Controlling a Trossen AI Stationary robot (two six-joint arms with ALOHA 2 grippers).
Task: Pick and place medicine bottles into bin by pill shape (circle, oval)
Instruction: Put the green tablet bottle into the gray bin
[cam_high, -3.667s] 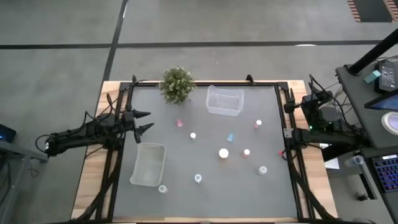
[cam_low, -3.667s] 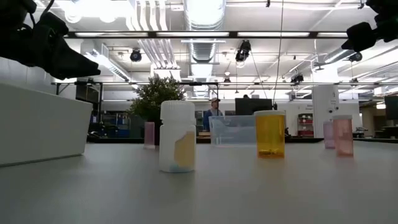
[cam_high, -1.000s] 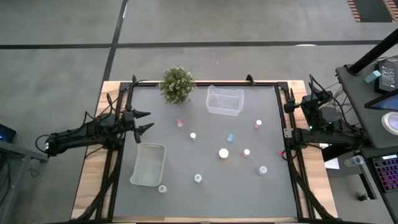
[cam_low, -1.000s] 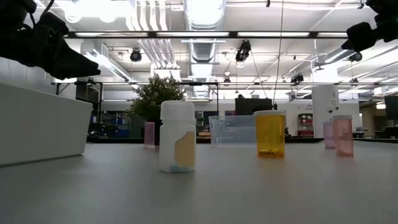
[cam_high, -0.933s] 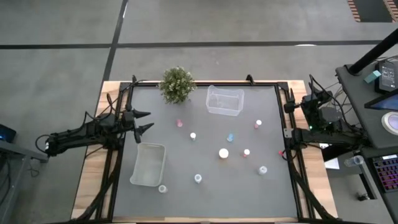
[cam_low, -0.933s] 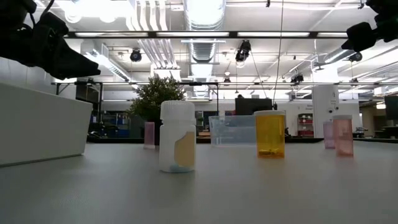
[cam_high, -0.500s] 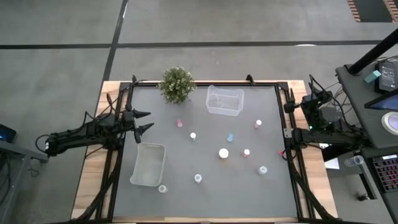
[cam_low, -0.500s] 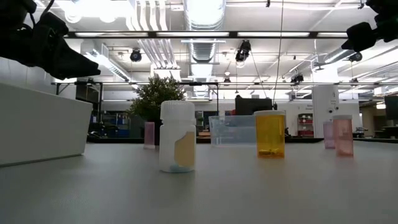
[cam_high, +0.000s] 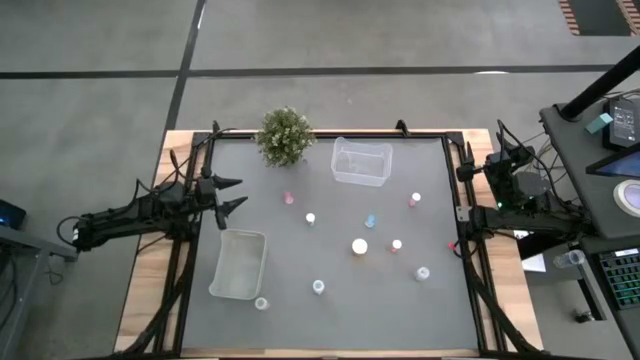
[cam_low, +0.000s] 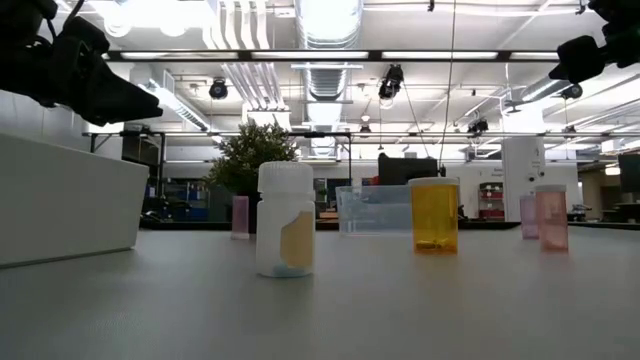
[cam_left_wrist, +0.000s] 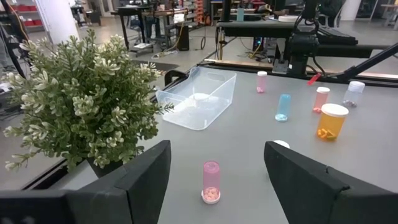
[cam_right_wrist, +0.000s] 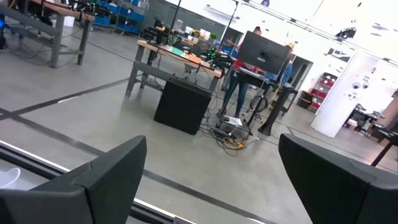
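Several small white-capped medicine bottles stand upright on the grey table: a pink one (cam_high: 289, 198), a white one (cam_high: 310, 218), a pale blue one (cam_high: 370, 220), an orange one with a wide cap (cam_high: 359, 246), and others farther right and near the front edge. My left gripper (cam_high: 232, 195) is open and empty over the table's left edge, pointing toward the pink bottle (cam_left_wrist: 211, 182). My right gripper (cam_right_wrist: 211, 149) is open and empty at the table's right edge, pointing away into the room.
A clear bin (cam_high: 361, 161) stands at the far middle. A second, opaque whitish-grey bin (cam_high: 238, 264) stands near the left front. A green bushy plant (cam_high: 284, 135) stands at the far left, close to my left gripper. A person stands at a desk in the room behind (cam_right_wrist: 255, 37).
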